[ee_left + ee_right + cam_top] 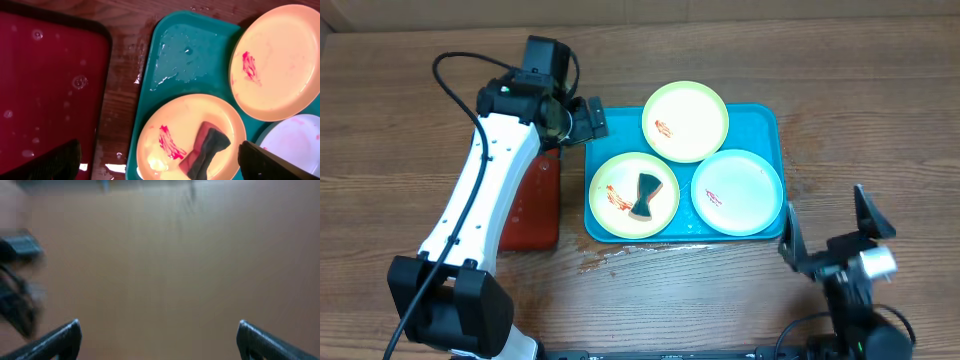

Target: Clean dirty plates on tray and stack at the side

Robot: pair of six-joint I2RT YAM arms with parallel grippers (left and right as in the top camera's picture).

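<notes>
1. Plates [686,121], three small round ones, all lie inside the tray [760,125], which sits on the table right of centre.
2. Wooden table [880,90]: brown, grained, with a wet patch along the tray's near edge.
3. Left arm [485,190]: white shell with black joints, reaching over the red tray [532,210] toward the turquoise tray's far left corner.
4. That tray is smooth turquoise plastic, rectangular with rounded corners and a raised rim. Water is pooled on its bare corner.
5. Smaller and dark-rimmed, the red tray lies just left of it, beaded with droplets and partly hidden under the arm.
6. Far plate: yellow-green rim, white centre, one red smear on its left side.
7. Near left plate [610,180]: same colours, red streaks on its left half. The far plate's edge sits against it.
8. Pale blue plate [737,192], near right, carries a faint pink smear. The left wrist view cuts most of it off.
9. Right gripper [826,212] stands near the tray's near right corner, fingers spread wide and empty. Its own camera shows only a brown blur.
10. Left gripper [592,120] hangs above the tray's far left corner, fingers apart, gripping nothing.
11. A dark sponge [645,195], pinched in the middle like a bow tie, lies on the near left plate.
</notes>
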